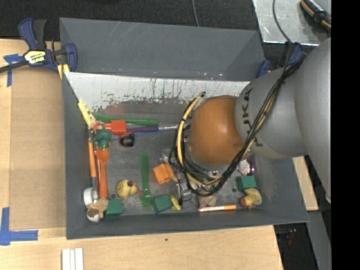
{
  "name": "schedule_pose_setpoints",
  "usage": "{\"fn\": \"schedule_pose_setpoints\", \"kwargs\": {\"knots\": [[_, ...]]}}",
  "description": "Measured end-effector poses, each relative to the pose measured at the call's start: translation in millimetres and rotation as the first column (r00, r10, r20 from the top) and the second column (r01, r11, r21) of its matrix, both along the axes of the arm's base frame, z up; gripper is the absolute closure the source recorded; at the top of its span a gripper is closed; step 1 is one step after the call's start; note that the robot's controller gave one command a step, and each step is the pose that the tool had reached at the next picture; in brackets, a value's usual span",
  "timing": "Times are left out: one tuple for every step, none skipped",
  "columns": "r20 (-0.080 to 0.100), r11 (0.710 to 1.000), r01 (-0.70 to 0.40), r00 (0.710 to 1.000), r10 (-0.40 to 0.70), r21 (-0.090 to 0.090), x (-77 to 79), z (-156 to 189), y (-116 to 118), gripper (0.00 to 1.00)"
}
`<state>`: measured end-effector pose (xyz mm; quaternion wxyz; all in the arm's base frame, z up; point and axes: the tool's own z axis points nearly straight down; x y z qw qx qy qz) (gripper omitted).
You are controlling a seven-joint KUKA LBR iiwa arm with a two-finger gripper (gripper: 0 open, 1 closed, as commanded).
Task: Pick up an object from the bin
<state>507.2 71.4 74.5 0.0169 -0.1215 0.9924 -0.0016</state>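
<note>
My gripper (pixel 184 191) reaches down in the front middle of the bin, below the arm's orange cover. An orange block (pixel 163 174) lies just to its left. A green block (pixel 162 203) with a small yellow piece (pixel 176 205) beside it sits at the gripper's front left. An orange pen (pixel 217 208) lies flat just to its front right. A long green stick (pixel 144 180) stands further left of the orange block. Whether anything is in the gripper I cannot tell.
On the right lie a green block (pixel 246 183) and a yellow duck (pixel 251 197). Another yellow duck (pixel 126 189), a green block (pixel 114 208), long orange tools (pixel 99 170), a black ring (pixel 127 140) and green and orange markers (pixel 132 124) fill the left and back.
</note>
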Motion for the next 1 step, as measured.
{"fn": "schedule_pose_setpoints", "kwargs": {"knots": [[-0.003, 1.0, -0.008, 1.0, 0.008, 0.001, -1.0, 6.1, 26.6, 1.0]]}}
